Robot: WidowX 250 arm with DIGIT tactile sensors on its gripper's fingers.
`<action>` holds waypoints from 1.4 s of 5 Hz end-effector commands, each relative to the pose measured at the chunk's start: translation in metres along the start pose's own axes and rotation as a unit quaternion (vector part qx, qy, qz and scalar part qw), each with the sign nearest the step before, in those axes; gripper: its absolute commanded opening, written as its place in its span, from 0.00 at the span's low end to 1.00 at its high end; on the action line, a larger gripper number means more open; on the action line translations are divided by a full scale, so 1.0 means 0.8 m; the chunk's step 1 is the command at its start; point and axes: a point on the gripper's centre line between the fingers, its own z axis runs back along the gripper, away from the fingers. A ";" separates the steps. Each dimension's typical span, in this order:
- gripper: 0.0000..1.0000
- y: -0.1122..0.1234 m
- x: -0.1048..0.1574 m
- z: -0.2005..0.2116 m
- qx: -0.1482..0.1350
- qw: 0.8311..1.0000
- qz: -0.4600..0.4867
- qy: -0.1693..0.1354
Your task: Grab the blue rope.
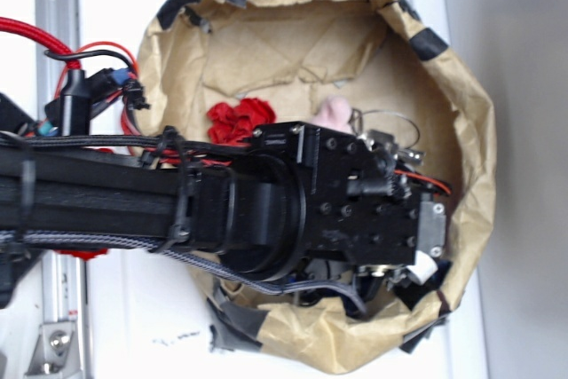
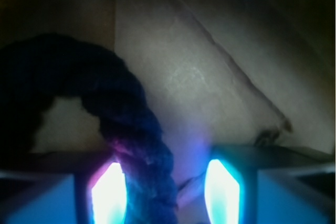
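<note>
Landmark: blue rope [image 2: 123, 124].
- Rope seen in wrist view arching from left, one strand running down between tool [image 2: 167, 190] fingers, hugging left finger [image 2: 110, 190]; right finger [image 2: 223, 190] apart from it.
- Tool spread, nothing pinched yet.
- Judged: tool best shifted slightly toward rope for centring, then closed firmly on strand.
- Brown paper [image 2: 210, 77] lies right of rope, under it.
- Rope hidden by arm in exterior view.

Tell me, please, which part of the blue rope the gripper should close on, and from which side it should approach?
Grip the straight strand of the blue rope just below its bend, coming straight down from above. In the wrist view that strand already runs between the fingers of the open gripper, hugging one pad. It lies flat on the brown paper, so squeezing across its twist seems surest.
</note>
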 end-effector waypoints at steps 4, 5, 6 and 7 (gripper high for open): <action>0.00 0.023 -0.049 0.126 0.038 0.950 0.310 -0.033; 0.00 0.038 -0.069 0.185 0.021 0.900 0.430 -0.068; 0.00 0.032 -0.062 0.210 0.038 0.888 0.451 -0.085; 0.00 0.026 -0.045 0.216 0.034 0.887 0.449 -0.100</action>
